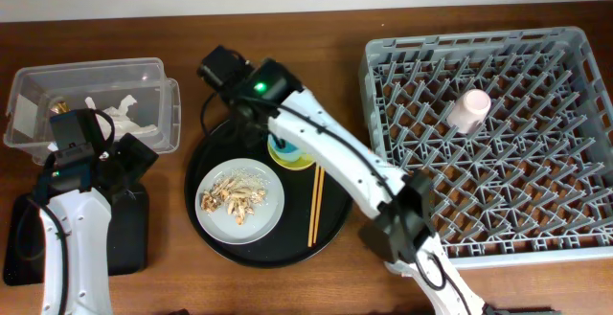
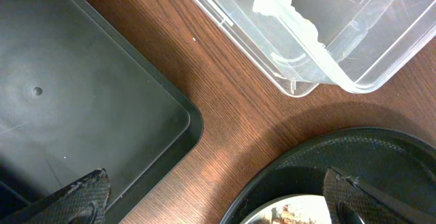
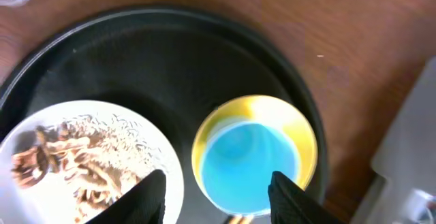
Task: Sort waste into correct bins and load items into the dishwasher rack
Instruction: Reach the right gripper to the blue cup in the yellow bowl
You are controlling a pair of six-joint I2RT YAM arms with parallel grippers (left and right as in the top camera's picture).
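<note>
I'm seeing the wooden bench (image 1: 172, 291) carrying a clear tub (image 1: 165, 114), shallow black tray (image 1: 129, 240), round black tray (image 1: 287, 245) (centre) and grey rack (image 1: 372, 104).

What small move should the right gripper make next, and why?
Probably lower the right gripper around the light-blue cup, ready to close. It hangs open just above that cup, which sits in the yellow-green bowl, and the pink cup is already in the dishwasher rack.
</note>
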